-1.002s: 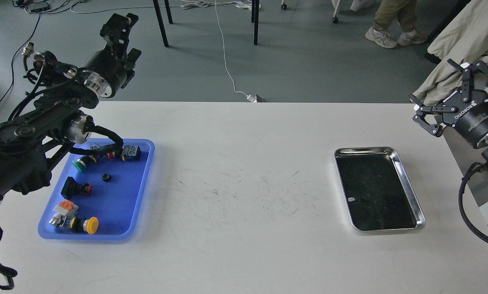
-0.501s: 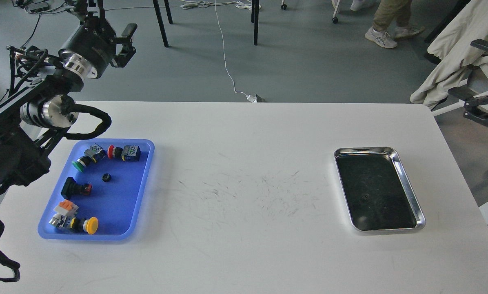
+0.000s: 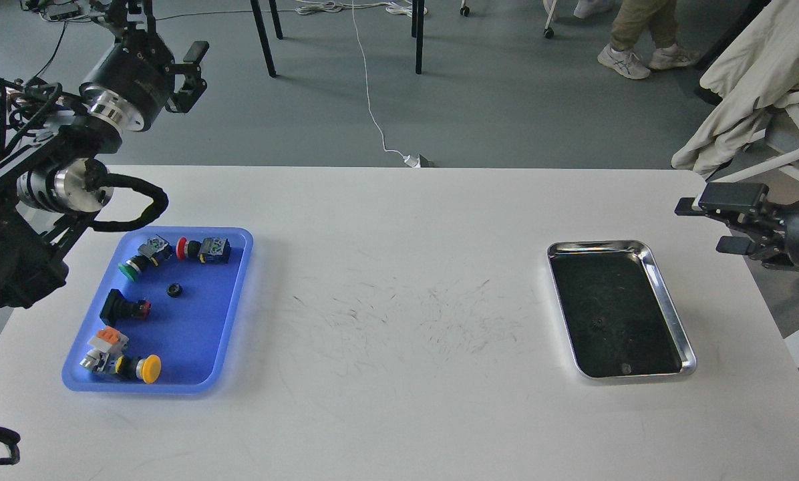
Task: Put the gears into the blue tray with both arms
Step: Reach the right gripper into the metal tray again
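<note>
Over the last second my left gripper [image 3: 162,30] has lifted up and away from the blue tray [image 3: 229,321]; it now hangs high beyond the tray's far left corner, and against the floor clutter I cannot tell whether its fingers are apart. One gear [image 3: 174,290] lies in the blue tray, near its middle among the push-buttons [image 3: 139,367], so I judge half the job done. Far to the tray's right, the second gear [image 3: 598,323] sits in the steel tray [image 3: 670,300]. My right gripper [image 3: 700,226] has swung down; it now reaches slantwise down toward the steel tray's far right corner, fingers spread and empty.
</note>
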### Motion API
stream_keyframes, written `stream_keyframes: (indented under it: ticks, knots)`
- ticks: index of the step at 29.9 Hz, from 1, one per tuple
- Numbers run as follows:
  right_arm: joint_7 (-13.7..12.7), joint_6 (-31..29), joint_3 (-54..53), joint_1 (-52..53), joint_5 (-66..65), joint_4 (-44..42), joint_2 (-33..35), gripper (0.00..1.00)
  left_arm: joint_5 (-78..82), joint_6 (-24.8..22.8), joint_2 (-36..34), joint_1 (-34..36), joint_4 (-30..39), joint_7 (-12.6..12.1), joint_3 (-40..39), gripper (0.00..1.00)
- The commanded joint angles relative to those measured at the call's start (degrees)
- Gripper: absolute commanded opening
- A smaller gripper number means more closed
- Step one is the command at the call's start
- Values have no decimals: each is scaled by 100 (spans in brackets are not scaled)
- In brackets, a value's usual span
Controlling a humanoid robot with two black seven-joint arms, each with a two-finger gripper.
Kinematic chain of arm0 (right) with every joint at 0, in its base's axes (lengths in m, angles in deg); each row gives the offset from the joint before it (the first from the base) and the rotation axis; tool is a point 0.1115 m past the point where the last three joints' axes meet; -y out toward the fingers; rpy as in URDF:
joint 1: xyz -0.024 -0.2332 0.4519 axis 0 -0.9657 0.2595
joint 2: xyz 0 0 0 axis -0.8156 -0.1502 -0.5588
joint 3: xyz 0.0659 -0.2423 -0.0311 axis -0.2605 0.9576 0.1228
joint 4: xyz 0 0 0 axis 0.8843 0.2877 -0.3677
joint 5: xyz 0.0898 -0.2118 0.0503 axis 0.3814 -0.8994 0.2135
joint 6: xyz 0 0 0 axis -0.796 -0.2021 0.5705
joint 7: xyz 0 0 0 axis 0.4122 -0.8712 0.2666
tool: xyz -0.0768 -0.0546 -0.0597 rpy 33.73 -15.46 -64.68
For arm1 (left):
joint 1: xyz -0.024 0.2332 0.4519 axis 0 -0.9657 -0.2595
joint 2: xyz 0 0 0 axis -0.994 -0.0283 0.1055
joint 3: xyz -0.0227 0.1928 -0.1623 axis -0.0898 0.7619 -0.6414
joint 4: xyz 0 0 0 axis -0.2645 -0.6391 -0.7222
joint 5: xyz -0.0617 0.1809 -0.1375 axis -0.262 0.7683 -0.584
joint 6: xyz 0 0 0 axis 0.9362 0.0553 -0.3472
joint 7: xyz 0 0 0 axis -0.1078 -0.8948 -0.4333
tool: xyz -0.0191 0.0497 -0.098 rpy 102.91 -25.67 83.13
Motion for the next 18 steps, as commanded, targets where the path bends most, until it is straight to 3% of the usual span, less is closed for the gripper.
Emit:
stream_keyframes:
  ticks: [1, 18]
  knots:
    - [-61, 1, 452, 4, -601, -28, -346, 98, 0, 9, -4, -10, 3, 8, 3, 98]
    - [-61, 1, 2271, 970, -927, -1090, -2359, 96, 26, 9, -119, -80, -6, -1, 56, 98]
